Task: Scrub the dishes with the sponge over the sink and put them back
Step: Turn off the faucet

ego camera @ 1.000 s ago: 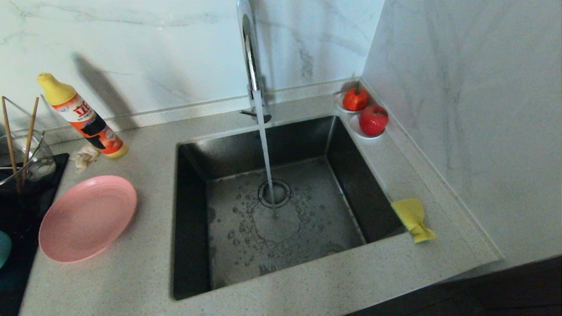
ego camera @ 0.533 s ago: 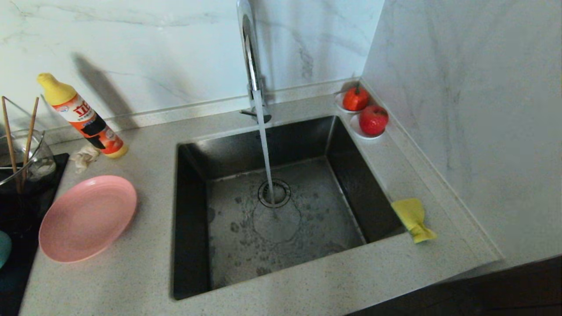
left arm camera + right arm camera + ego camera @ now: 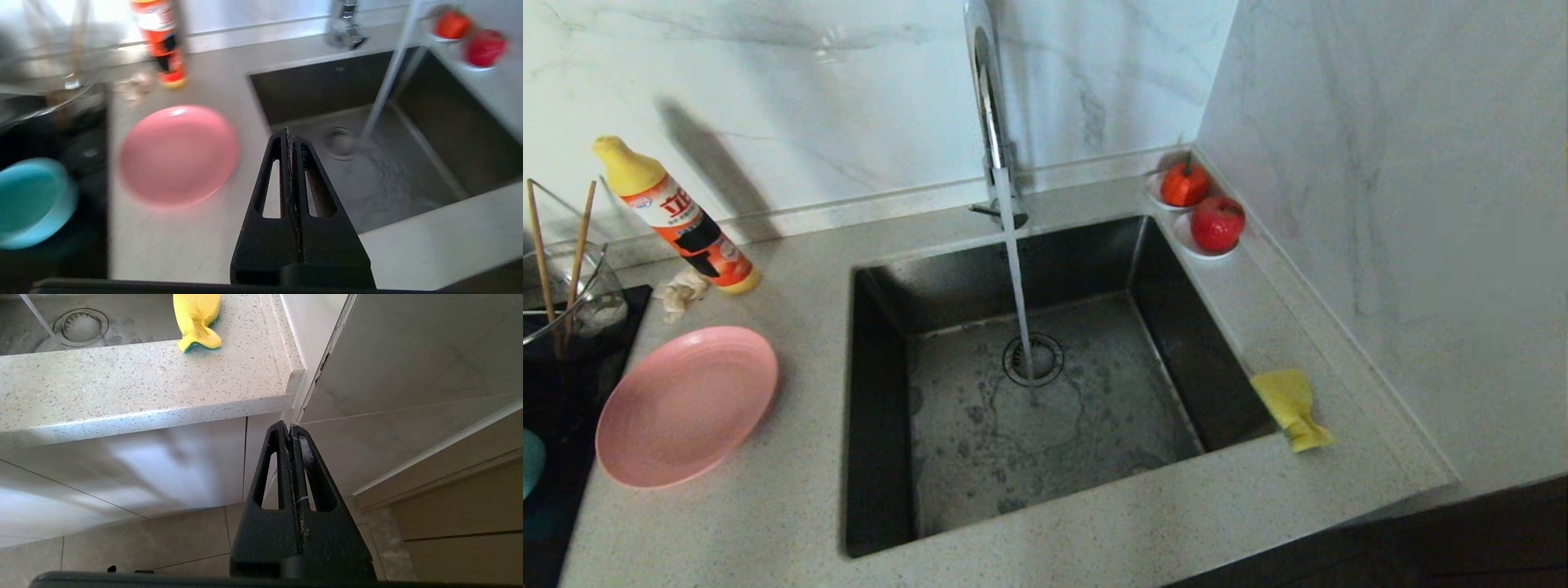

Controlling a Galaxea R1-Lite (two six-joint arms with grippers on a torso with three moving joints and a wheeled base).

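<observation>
Scrubbing has stopped: matte pink round plate and crumpled yellow foam sponge flank the dark steel sink; left gripper and right gripper both pressed together, empty.

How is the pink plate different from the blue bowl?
The wide, shallow pink plate is bigger and flatter; the round teal-blue bowl is smaller and deeper. The plate lies on the speckled grey counter; the bowl sits on a black mat. Both are round, upright and empty.
</observation>
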